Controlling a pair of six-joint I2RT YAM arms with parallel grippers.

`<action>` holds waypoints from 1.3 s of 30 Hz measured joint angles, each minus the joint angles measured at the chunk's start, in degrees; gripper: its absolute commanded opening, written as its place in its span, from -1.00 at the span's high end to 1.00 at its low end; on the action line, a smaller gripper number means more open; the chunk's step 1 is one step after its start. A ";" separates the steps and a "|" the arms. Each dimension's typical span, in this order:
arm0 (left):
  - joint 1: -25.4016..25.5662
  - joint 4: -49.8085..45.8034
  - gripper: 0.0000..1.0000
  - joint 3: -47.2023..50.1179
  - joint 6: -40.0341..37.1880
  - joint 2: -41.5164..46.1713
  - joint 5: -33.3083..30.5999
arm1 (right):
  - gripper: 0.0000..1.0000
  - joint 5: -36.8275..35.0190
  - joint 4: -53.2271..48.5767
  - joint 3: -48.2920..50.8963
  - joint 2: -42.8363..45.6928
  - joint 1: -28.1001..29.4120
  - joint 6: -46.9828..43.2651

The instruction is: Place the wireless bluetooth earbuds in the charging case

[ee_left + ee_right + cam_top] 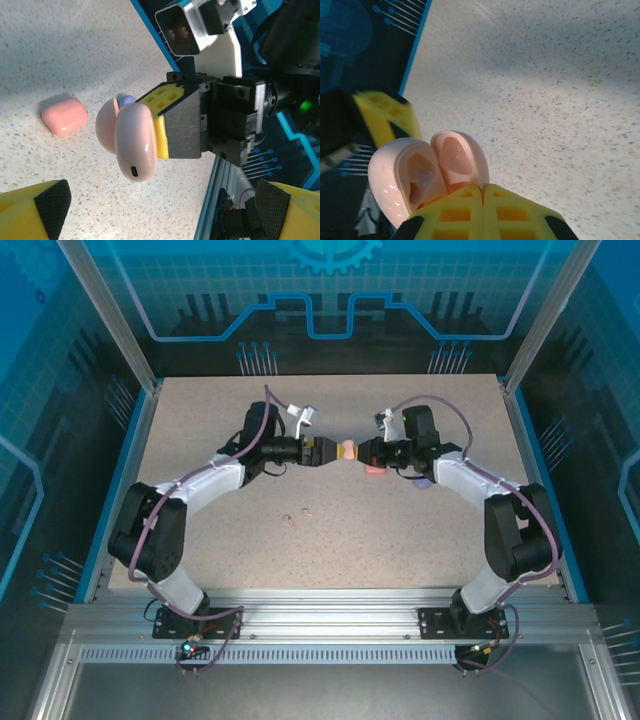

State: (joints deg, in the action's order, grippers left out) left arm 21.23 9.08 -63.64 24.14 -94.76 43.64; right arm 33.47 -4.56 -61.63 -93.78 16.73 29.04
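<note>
Case [345,451] over table [380,550] — edges well apart

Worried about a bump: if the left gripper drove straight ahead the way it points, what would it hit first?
Probably the open pale pink charging case, held up by the shut right gripper; the depth between them is unclear.

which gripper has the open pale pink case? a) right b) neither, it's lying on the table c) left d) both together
a: the right gripper has its yellow fingers shut on the pale pink case, while the left gripper is wide open and not gripping it.
</note>
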 measured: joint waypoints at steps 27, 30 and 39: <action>-1.51 -55.80 -0.24 -29.27 -34.21 -17.77 10.82 | 1.00 -7.41 -26.64 -16.50 -7.45 5.68 -38.80; -1.40 -57.00 -0.20 -30.51 -35.21 -19.10 11.37 | 1.00 -7.72 -27.15 -17.03 -7.67 6.21 -39.23; -0.94 -58.34 -0.06 -31.17 -36.26 -21.73 11.78 | 1.00 -7.78 -27.17 -18.34 -7.76 6.71 -39.23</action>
State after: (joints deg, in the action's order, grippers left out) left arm 20.29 -49.25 -94.80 -12.12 -116.49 55.42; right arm 25.69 -31.73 -79.96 -101.54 23.44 -10.20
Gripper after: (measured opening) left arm 0.554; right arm 0.043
